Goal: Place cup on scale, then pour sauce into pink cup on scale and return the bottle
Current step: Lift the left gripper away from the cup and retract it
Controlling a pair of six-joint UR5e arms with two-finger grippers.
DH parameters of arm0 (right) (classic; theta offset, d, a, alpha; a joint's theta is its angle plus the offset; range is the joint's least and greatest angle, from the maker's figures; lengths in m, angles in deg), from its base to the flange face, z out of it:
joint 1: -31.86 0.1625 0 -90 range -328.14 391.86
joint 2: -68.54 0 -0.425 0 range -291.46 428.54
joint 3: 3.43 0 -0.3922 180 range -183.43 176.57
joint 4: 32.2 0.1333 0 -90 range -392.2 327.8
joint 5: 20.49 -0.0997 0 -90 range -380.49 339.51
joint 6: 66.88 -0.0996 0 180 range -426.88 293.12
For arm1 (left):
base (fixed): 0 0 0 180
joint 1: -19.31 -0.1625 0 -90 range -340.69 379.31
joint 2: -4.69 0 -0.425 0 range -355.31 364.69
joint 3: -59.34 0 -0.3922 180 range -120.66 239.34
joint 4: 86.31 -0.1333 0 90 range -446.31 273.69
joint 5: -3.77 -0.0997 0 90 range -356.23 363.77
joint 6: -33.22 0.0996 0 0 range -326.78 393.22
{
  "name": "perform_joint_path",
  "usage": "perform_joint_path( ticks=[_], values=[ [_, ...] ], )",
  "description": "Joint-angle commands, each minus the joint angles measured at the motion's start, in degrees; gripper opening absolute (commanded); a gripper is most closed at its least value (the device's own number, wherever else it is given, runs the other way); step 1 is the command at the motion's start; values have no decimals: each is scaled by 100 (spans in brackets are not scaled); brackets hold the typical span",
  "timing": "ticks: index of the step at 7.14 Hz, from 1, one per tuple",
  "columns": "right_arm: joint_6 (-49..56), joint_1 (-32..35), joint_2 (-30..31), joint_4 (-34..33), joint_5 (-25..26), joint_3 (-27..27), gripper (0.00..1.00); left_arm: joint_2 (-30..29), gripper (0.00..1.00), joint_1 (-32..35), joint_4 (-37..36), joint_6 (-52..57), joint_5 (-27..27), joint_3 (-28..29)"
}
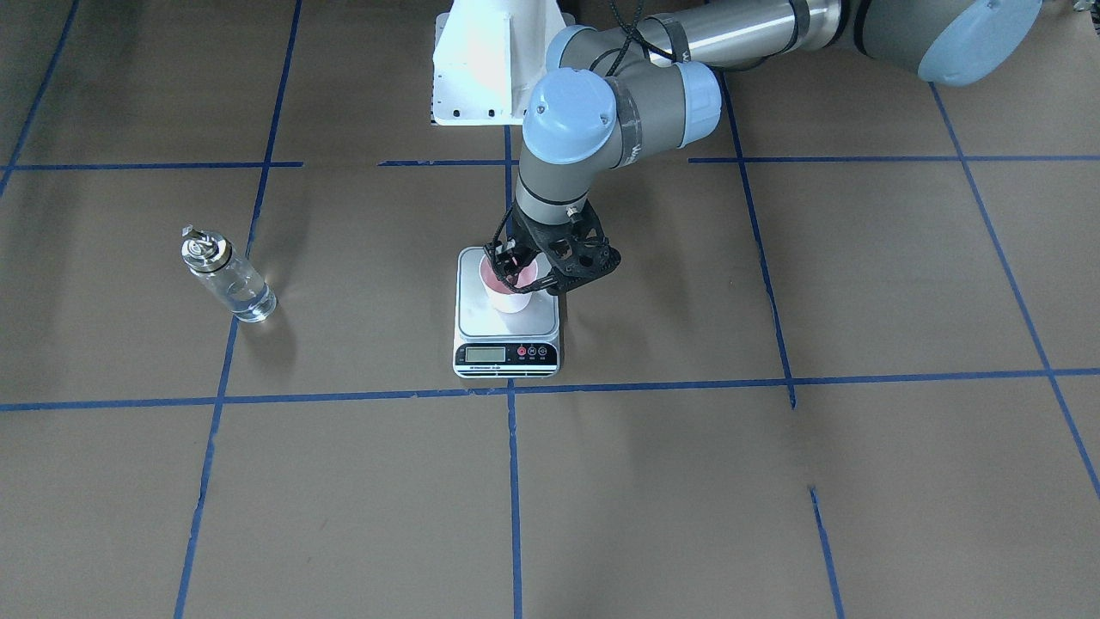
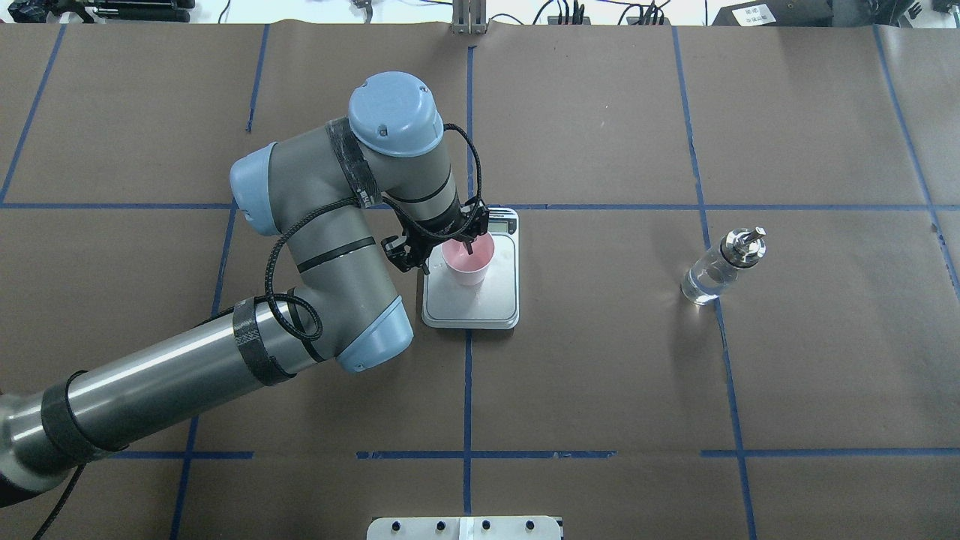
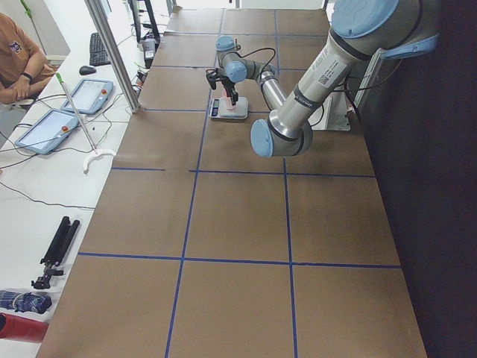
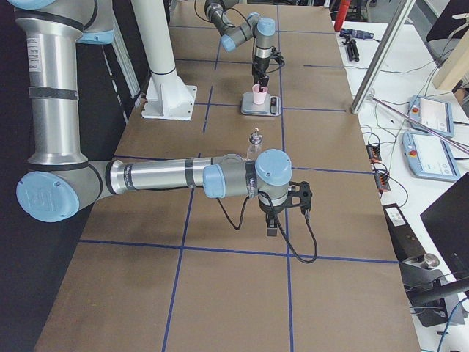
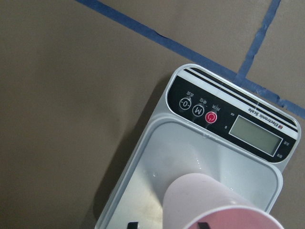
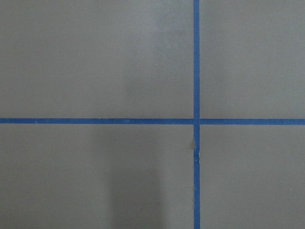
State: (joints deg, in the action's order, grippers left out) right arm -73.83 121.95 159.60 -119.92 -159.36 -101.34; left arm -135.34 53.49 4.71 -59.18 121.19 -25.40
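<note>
The pink cup (image 1: 509, 297) stands upright on the steel plate of the scale (image 1: 507, 354) at the table's middle; it also shows in the overhead view (image 2: 469, 264) and the left wrist view (image 5: 205, 200). My left gripper (image 1: 524, 275) is right over the cup, its fingers a little apart astride the cup's rim wall. In the left wrist view only the fingertips (image 5: 133, 224) show. The clear bottle (image 2: 720, 268) holding clear sauce stands upright on the robot's right side, apart from both arms. My right gripper (image 4: 272, 229) hangs over bare table; I cannot tell whether it is open or shut.
Brown paper with blue tape lines covers the table (image 2: 600, 360). The white robot base (image 1: 481, 69) stands behind the scale. Tablets and cables lie on a side bench (image 4: 432, 139) beyond the table's far edge. A seated person (image 3: 19, 60) is at the bench.
</note>
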Motion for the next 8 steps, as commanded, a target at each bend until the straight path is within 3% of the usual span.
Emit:
perform_joint_path(
  ticks=[1,2,5,8],
  values=[
    [0,0,0,0,0,0,100,11,100,10,-31,2,-9,-77],
    [9,0,-9,9,0,-9,100,89,100,19,-57,45,9,-303],
    [0,0,8,0,-70,-122,100,239,100,71,-1039,737,9,-1330],
    [-61,0,52,-44,-62,-272,100,632,100,876,-1964,2466,17,-2885]
  ],
)
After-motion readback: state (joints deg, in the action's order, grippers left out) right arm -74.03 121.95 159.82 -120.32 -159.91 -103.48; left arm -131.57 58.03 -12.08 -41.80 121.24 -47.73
